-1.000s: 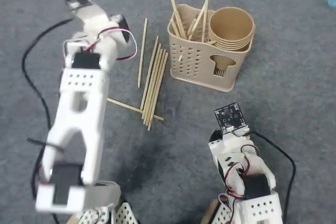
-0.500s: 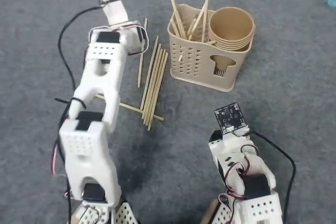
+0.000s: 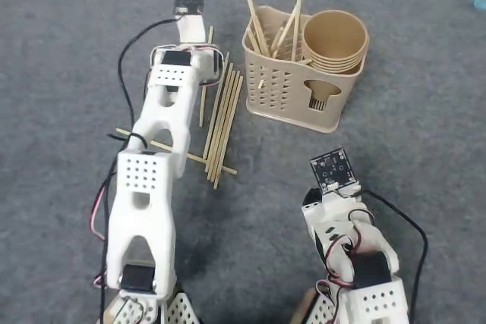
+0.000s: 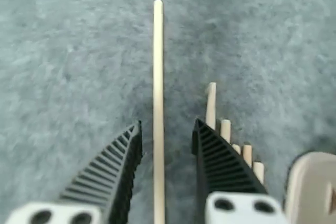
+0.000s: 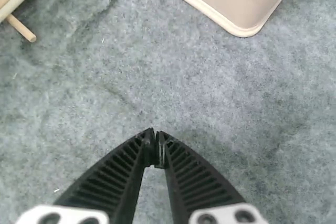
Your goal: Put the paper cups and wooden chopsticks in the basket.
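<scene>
High view first: found the basket (image 3: pixel 292 89) at the far side of the grey mat (image 3: pixel 425 111), already holding the stacked paper cups (image 3: pixel 334 39) and a few upright chopsticks (image 3: pixel 262 28), so judged the cups done and the sticks partly done. Noted the loose chopsticks (image 3: pixel 222 123) lying on the mat just beside the basket, all yet to go in. Caught the left gripper (image 4: pixel 167 124) with jaws apart, straddling a single chopstick (image 4: pixel 158 77) without clamping it, and the right gripper (image 5: pixel 155 134) pressed together on nothing, over bare mat apart from the basket.

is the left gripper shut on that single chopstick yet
No, the left gripper is open, and the single chopstick lies on the carpet between its jaws with a gap on each side.
</scene>
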Available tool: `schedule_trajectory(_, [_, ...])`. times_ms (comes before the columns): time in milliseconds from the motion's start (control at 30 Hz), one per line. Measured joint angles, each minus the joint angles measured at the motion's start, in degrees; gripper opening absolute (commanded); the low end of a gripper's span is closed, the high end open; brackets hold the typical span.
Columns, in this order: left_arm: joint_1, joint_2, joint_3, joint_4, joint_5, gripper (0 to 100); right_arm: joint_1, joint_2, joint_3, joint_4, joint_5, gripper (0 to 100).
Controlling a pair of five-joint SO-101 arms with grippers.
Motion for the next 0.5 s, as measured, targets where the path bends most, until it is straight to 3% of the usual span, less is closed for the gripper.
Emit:
schedule_trajectory(200, [0.35,8.00,-8.79,1.85,0.26,14,0.00,0.00,0.00,0.00,0.00,0.9])
schedule_trajectory(333, [0.35,10.64,-15.03,7.12,0.26,1,0.00,0.00,0.00,0.00,0.00,0.9])
schedule_trajectory(500, [0.88,13.19,-22.07,14.24,-0.53,1,0.00,0.00,0.00,0.00,0.00,0.9])
